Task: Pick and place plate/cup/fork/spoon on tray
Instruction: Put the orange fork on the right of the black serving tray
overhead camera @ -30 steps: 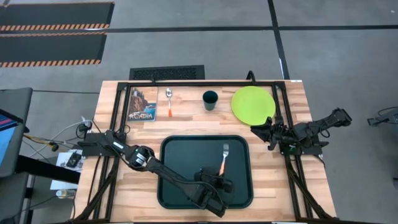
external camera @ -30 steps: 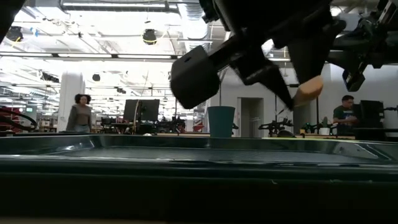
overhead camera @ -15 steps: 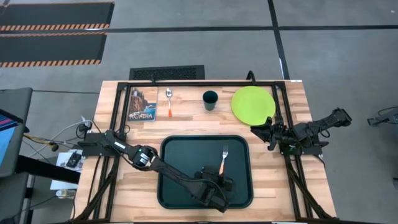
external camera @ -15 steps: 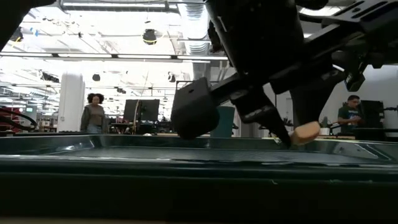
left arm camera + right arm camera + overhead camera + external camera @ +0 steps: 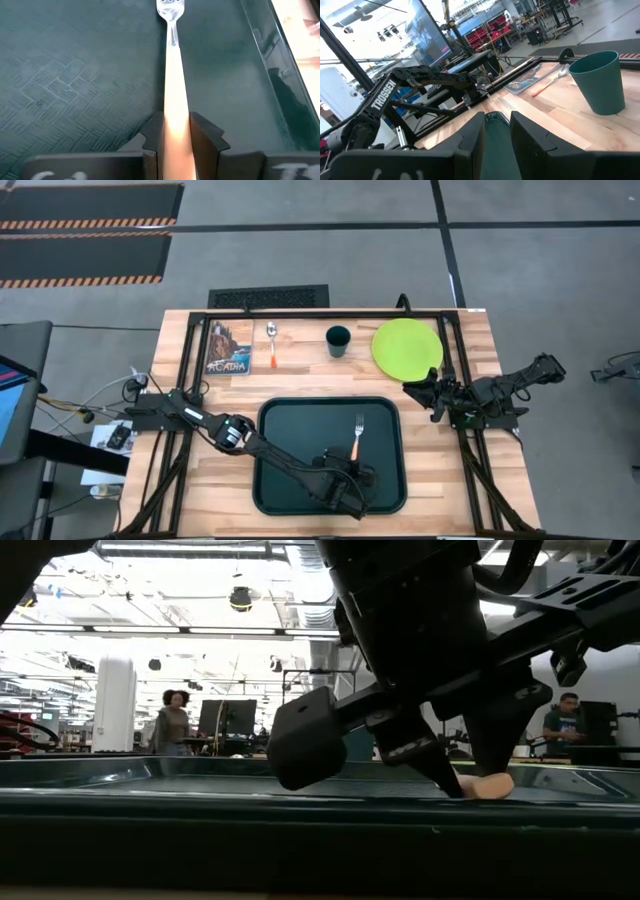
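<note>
The fork (image 5: 357,436), silver tines and orange handle, is over the floor of the dark green tray (image 5: 290,430), tines toward the far edge. My left gripper (image 5: 352,464) is shut on its handle from the near side. On the wood beyond the tray are the spoon (image 5: 271,345), the dark teal cup (image 5: 338,340) and the lime-green plate (image 5: 407,346). My right gripper (image 5: 413,392) waits by the tray's far right corner, open, with nothing between its fingers (image 5: 472,135). My left gripper pinches the fork's orange handle (image 5: 176,131) between its two fingers (image 5: 205,136), toward the handle's free end (image 5: 487,785). The fingers slant down from the table's near side and lie along the fork. The fork is low over the tray floor; whether it rests on it I cannot tell.
A picture booklet (image 5: 229,348) lies left of the spoon at the far left. Black frame rails run along the table's left, right and far sides. Bare tray floor lies left of the fork. People show in the room behind the table.
My left gripper has gone down toward the tray floor with the fork still held. The handle's free end has sunk from well above the tray to just over its floor.
</note>
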Controlling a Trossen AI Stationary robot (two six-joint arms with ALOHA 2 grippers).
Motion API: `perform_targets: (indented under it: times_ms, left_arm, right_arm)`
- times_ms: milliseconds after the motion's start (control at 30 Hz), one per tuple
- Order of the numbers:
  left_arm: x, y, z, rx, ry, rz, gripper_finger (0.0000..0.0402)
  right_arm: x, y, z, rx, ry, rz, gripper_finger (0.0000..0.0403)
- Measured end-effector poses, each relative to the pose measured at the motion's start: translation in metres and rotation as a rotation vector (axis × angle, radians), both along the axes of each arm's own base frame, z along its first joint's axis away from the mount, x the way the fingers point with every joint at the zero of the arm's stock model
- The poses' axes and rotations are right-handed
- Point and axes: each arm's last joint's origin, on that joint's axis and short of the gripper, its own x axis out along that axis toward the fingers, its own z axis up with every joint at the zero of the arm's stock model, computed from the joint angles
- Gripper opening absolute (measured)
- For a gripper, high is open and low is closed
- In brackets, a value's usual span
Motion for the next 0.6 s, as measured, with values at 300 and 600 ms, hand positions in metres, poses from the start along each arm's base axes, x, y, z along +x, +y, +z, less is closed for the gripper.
perform_targets:
  times_ms: [300, 600]
  left_arm:
    - [0.0028, -0.0008, -0.0004, 0.004, 0.003, -0.041, 0.0133]
    - [0.0063, -0.0031, 0.0092, 0.034, 0.0, -0.1, 0.0173]
  right_arm:
    - [0.0, 0.0, -0.0001, 0.0, 0.0, 0.001, 0.012]
    - [0.0, 0.0001, -0.0001, 0.001, 0.0, 0.002, 0.012]
